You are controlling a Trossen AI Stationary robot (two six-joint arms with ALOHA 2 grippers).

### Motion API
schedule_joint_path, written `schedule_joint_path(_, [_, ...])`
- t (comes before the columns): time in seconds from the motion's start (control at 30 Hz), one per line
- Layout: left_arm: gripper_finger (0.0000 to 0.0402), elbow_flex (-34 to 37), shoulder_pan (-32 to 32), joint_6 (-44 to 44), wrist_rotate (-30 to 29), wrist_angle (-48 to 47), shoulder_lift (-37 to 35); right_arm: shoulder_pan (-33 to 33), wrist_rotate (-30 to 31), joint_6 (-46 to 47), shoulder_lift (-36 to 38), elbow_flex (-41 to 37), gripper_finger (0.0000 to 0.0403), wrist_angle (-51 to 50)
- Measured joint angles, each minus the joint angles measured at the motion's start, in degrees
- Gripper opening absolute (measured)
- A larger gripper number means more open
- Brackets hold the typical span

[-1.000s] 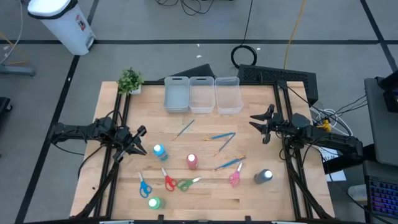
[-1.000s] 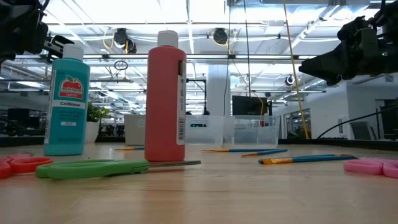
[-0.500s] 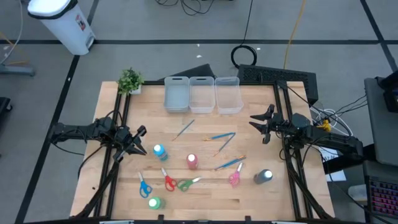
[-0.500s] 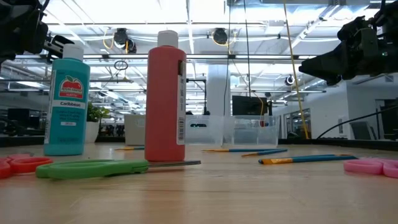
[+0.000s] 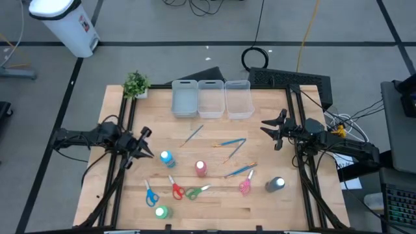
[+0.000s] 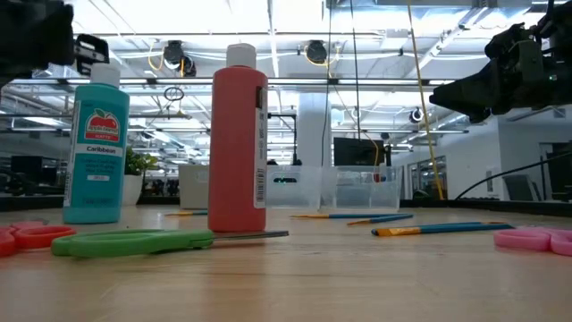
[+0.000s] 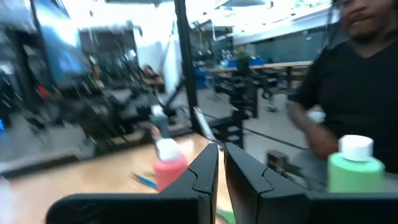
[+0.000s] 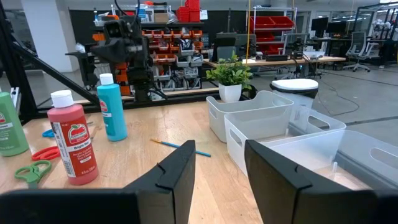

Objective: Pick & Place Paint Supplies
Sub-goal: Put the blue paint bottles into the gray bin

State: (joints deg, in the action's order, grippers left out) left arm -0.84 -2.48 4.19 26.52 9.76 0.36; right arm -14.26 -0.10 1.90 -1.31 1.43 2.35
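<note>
A: Four bottles upright on the table [image 5: 260, 208]. Front row: green bottle [image 5: 160, 212], blue scissors [image 5: 150, 194], red scissors [image 5: 177, 190], green scissors [image 5: 194, 192], pink scissors [image 5: 245, 186], grey bottle [image 5: 275, 184].

B: Mid-table?

A: Pink-red bottle [image 5: 201, 168], blue bottle [image 5: 166, 158], brushes [image 5: 231, 142] scattered btwn.

B: Grippers?

A: Left gripper [image 5: 142, 147] just left of blue bottle, fingers nearly closed, holding nothing. Right gripper [image 5: 271, 129] at right edge, partly open, empty. Bins [image 5: 211, 99] and plant [image 5: 136, 84] at far edge.

The blue paint bottle [image 6: 96, 143] carries a label with a red apple and the word "Caribbean"
</note>
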Motion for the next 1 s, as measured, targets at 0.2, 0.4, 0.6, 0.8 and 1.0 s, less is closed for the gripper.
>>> schedule_joint_path(0.2, [0.0033, 0.0, 0.0, 2.79, -0.14, 5.61, 0.0, 0.0, 0.0, 0.01, -0.01, 0.0, 0.013, 0.0])
schedule_joint_path(0.4, [0.0033, 0.0, -0.04, -2.5, 0.25, 8.47, 0.0, 0.02, 0.0, 0.0, 0.01, 0.0, 0.013, 0.0])
schedule_joint_path(0.6, [0.0033, 0.0, -0.04, -1.38, -0.71, 8.59, 0.0, 0.02, 0.02, -0.01, 0.01, 0.0, 0.013, 0.0])
schedule_joint_path(0.8, [0.0033, 0.0, -0.04, 2.43, -9.5, 8.99, 0.0, 0.01, 0.01, -0.01, 0.0, 0.0, 0.013, 0.0])
schedule_joint_path(1.0, [0.0033, 0.0, -0.04, 9.23, -20.6, 10.73, 0.0, 0.02, 0.02, 0.01, 0.01, 0.0, 0.013, 0.0])
